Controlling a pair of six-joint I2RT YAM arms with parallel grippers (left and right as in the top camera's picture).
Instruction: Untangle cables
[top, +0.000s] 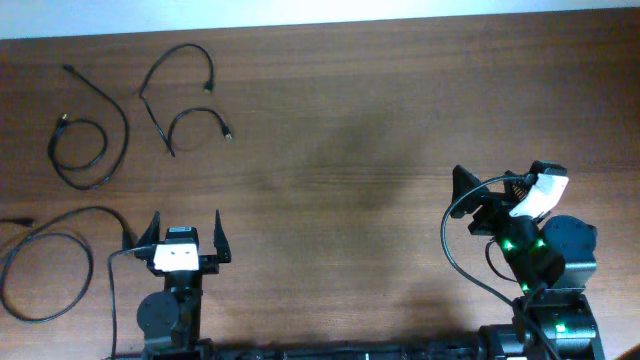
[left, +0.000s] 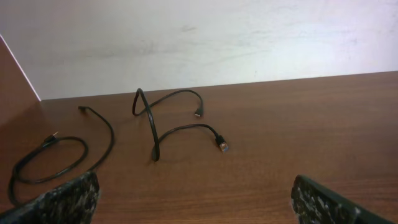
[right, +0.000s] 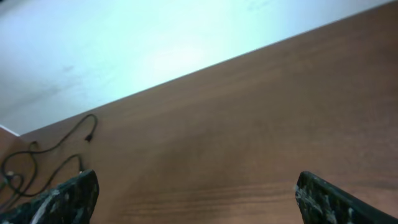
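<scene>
Three thin black cables lie apart on the left of the wooden table (top: 330, 120). One curves into a loop at far left (top: 125, 135). An S-shaped one lies beside it (top: 155, 118). A large loop sits at front left (top: 90, 268). My left gripper (top: 187, 228) is open and empty, nearer than the cables. In the left wrist view the S-shaped cable (left: 151, 121) and the looped cable (left: 112, 137) lie ahead of the open fingers (left: 199, 199). My right gripper (top: 492, 185) is open and empty at the right; its wrist view (right: 198, 196) shows a cable far left (right: 59, 145).
A pale wall (left: 199, 37) borders the table's far edge. Thick black wires (top: 450, 240) hang at the right arm, and another runs by the left arm base (top: 112, 300). Bare wood lies between the two arms.
</scene>
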